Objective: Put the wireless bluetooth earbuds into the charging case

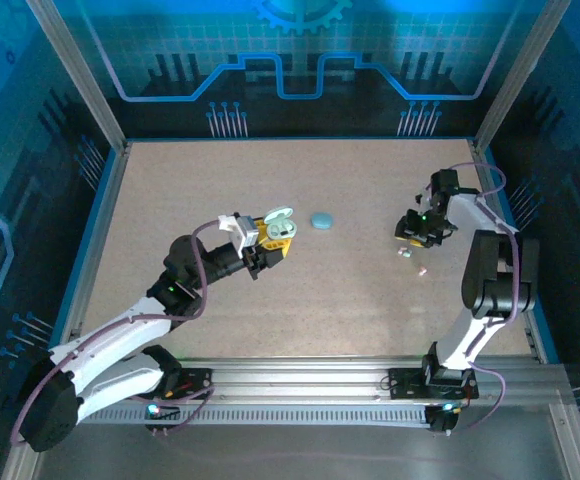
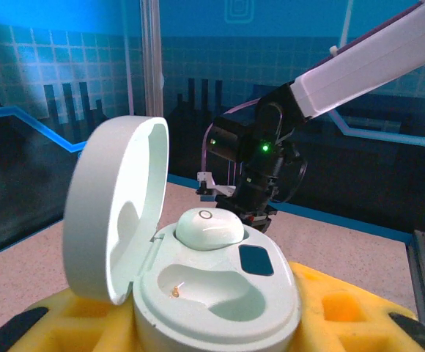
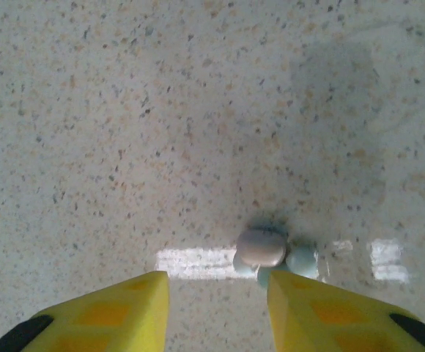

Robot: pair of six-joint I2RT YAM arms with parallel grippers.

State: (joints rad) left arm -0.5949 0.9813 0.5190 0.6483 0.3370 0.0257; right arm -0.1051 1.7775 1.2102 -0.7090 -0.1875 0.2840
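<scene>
The white charging case (image 2: 220,293) sits between my left gripper's (image 2: 212,326) yellow fingers (image 2: 344,312), with its lid (image 2: 113,227) standing open to the left. One glossy earbud (image 2: 209,227) is seated in the far slot, and the near slot (image 2: 212,290) is empty. From above, the left gripper (image 1: 270,238) holds the case (image 1: 278,224) over the table's middle. Another earbud (image 3: 262,248) lies on the table just ahead of my right gripper's (image 3: 216,301) right finger (image 3: 322,312); the jaws stand apart and touch nothing. From above, that earbud (image 1: 405,252) lies just below the right gripper (image 1: 413,232).
A pale blue oval case (image 1: 322,221) lies on the table right of the held case. A tiny pale speck (image 1: 422,268) rests near the right arm. Aluminium posts and blue walls (image 1: 100,190) enclose the speckled table (image 1: 320,300).
</scene>
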